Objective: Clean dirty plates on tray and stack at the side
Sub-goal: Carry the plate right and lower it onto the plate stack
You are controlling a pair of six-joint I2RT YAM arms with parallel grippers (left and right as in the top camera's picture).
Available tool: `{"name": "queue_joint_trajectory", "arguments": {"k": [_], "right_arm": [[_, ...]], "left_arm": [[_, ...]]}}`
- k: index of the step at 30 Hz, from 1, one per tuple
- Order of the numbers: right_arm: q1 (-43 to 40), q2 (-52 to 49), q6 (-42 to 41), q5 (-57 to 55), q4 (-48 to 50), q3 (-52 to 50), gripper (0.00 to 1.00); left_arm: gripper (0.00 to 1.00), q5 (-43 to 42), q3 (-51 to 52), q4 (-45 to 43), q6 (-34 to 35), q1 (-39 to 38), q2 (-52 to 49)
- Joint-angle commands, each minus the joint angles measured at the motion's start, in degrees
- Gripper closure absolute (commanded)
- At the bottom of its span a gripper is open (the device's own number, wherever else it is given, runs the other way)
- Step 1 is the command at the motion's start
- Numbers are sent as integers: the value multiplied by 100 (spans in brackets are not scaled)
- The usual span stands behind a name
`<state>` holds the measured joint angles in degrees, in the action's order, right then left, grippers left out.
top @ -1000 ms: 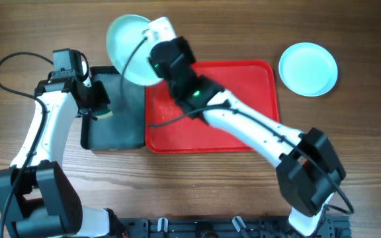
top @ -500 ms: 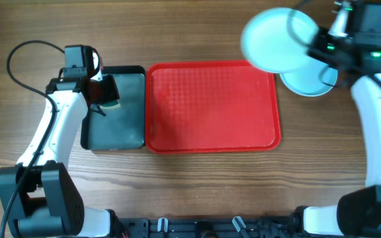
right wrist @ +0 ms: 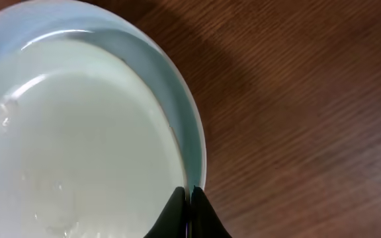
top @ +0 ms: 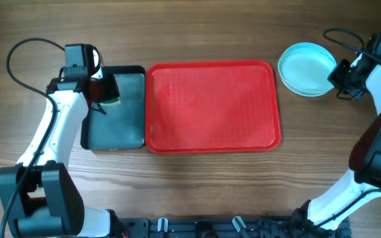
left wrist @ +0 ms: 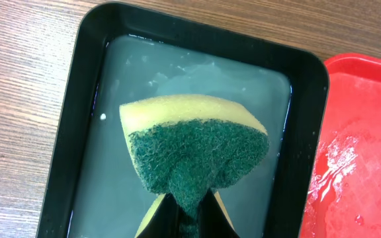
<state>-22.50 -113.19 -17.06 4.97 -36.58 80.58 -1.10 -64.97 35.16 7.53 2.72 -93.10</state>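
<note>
Overhead: the red tray (top: 210, 106) holds no plate, so the washing looks done. The stack of plates (top: 303, 66) sits on the wood off the tray's far right corner, near it but apart. The right gripper (top: 339, 75) is at the stack's right rim, with bare table to the right and on the near side for backing off. The black tray (top: 118, 129) lies just beside the red tray's left rim.

Left wrist: the left gripper (left wrist: 185, 210) is clenched on the green sponge (left wrist: 194, 149), held over the black tray's cloudy water. The red tray's wet corner shows at right.

Right wrist: the jaws are pinched together on the stack's rim. A paler plate nests in an aqua one; a third cannot be made out. Letting go of the rim seems to be all that is left.
</note>
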Motion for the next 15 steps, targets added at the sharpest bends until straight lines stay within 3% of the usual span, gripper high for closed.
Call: {"name": "queue_joint_trajectory", "arguments": {"k": [1,3,4,5,6,7,15], "right_arm": [[20,-72,55,105,140,-63,92],[20,-72,57,105,166,-61,80],[20,-48,120,146,129,-52,58],[20,13,466,387,17,-20,23],[31,76,612,498,-81,39,6],[68,170,662,494,-227,138,0],[1110,568,811,1222,-968,372,1]], "left_arm": [[96,55,26,-33,-138,-4,20],[96,55,26,-28,-138,-4,20],[96,57,26,-31,-140,-4,20],[96,57,26,-33,-151,-4,20],[96,55,26,-33,-236,-4,20],[96,57,26,-44,-299,-4,20],[96,-55,26,-308,-780,-44,-114]]}}
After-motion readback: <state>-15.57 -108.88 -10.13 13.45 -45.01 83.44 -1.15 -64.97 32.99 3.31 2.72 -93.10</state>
